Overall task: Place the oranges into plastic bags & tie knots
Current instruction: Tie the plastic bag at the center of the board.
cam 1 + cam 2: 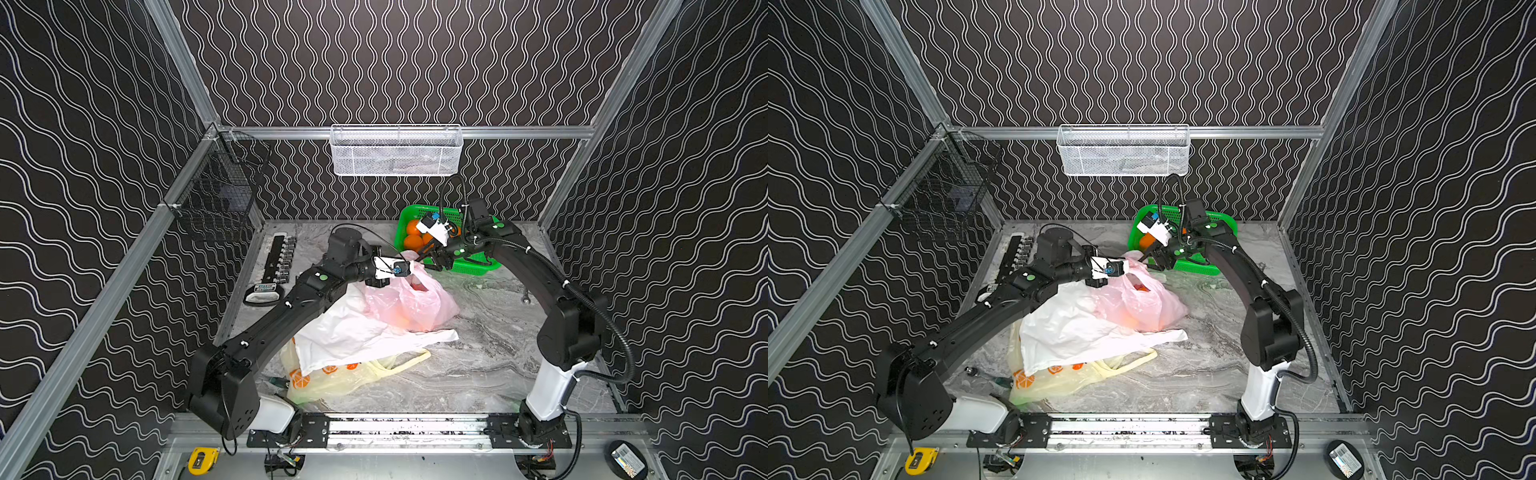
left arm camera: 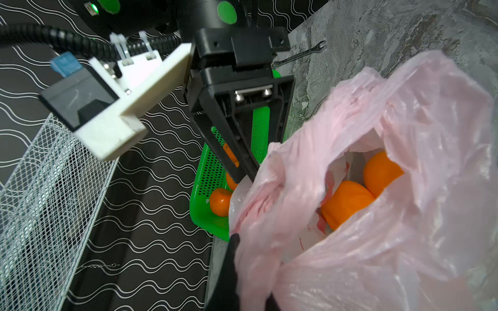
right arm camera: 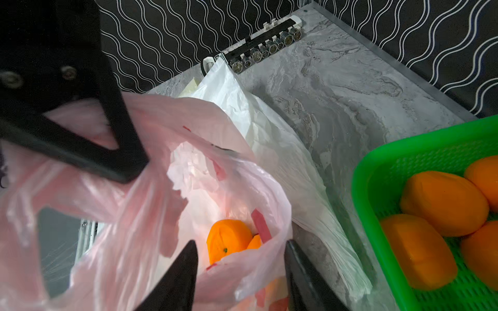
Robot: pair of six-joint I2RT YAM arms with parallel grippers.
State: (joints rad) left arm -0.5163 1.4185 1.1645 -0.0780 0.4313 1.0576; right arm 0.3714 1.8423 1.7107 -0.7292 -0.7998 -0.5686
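Claws: left claw (image 1: 379, 283) is fully closed, pinching the rim of the pink bag (image 1: 415, 303) and holding that edge up above the table (image 1: 478, 365), so the bag's mouth gapes toward the right arm; right claw (image 3: 241, 250) stands partly open with nothing between its fingers (image 3: 183, 274), poised just over the mouth of the pink bag and just beside the near edge of the green basket (image 1: 478, 268). Two oranges (image 2: 347, 204) sit at the bottom of the pink bag, touching each other, seen through the opening in both wrist views. Further oranges lie bunched in the green basket at the back of the table, right of centre; four show in the right wrist view. Pink bag rests partly on the white bag (image 1: 353, 332), which lies crumpled mid-table and overlaps the pale yellow bag (image 1: 332, 382) with orange-slice prints, nearest the arm bases. Off-task items: socket rail (image 1: 278, 262) along the left edge of the table; wrench (image 1: 525, 297) near the right edge; white mesh basket (image 1: 395, 151) hung on the back rail; black wire basket (image 1: 216, 199) hung on the left rail; yellow tape measure (image 1: 203, 459) on the front frame, left side.
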